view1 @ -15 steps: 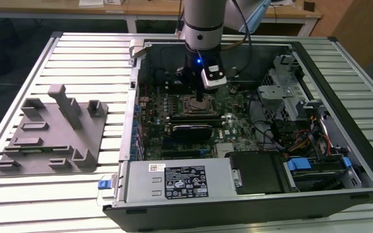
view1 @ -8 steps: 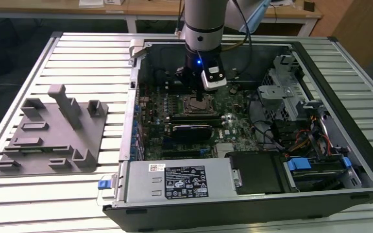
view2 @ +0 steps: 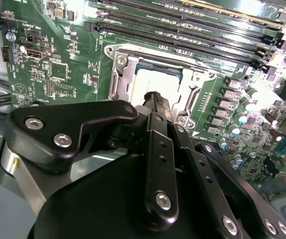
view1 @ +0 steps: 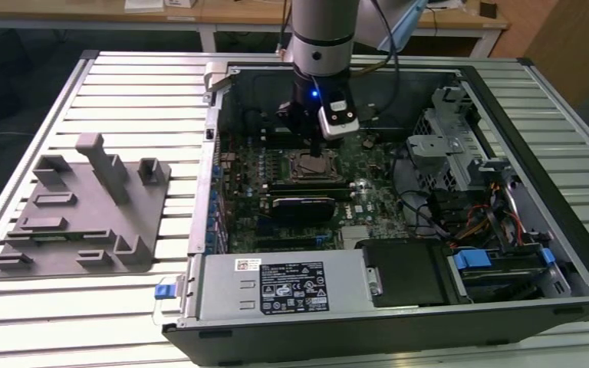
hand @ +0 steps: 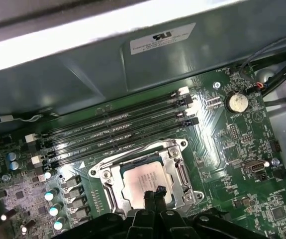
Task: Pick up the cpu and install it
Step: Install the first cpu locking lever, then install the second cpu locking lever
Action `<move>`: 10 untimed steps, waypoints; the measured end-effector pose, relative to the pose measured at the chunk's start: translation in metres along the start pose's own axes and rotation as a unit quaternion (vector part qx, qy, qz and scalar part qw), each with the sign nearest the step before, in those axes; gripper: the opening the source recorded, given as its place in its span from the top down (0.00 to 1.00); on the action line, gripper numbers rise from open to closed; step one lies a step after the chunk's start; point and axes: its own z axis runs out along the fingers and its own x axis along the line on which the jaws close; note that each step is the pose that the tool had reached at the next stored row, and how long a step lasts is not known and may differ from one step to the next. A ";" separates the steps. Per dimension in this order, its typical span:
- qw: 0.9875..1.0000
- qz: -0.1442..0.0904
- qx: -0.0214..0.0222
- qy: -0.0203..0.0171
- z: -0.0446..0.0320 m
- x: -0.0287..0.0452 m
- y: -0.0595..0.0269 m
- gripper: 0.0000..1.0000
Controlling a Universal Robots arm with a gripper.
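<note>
The cpu (hand: 143, 180) is a silvery square chip lying flat inside the metal-framed socket (hand: 178, 172) on the green motherboard. It also shows in the second wrist view, cpu (view2: 158, 82), partly hidden behind my fingers. My gripper (hand: 153, 193) hovers just over the chip's near edge, its two black fingertips (view2: 155, 101) pressed together with nothing between them. In the exterior view the gripper (view1: 313, 147) hangs straight down into the open computer case, right above the socket (view1: 310, 164).
Black memory slots (hand: 113, 130) run beside the socket. A coin battery (hand: 237, 102) sits further along the board. The case wall (hand: 83, 79) rises close behind. A power supply (view1: 279, 284), cables and a drive cage (view1: 448, 149) fill the case. A grey fixture (view1: 80, 215) lies outside on the slatted table.
</note>
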 end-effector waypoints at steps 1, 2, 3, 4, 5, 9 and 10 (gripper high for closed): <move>1.000 0.000 0.000 0.000 -0.0009 0.0000 0.0000 0.89; 1.000 0.000 0.000 0.000 -0.0014 -0.0001 0.0001 0.89; 1.000 0.000 0.000 0.000 -0.0015 -0.0001 0.0001 0.89; 1.000 0.000 0.000 0.000 -0.0014 -0.0001 0.0001 0.89; 1.000 0.000 0.000 0.000 -0.0015 -0.0001 0.0001 0.89; 1.000 0.000 0.000 0.000 -0.0025 -0.0001 0.0001 0.89; 1.000 0.000 0.000 0.000 -0.0025 -0.0001 0.0001 0.89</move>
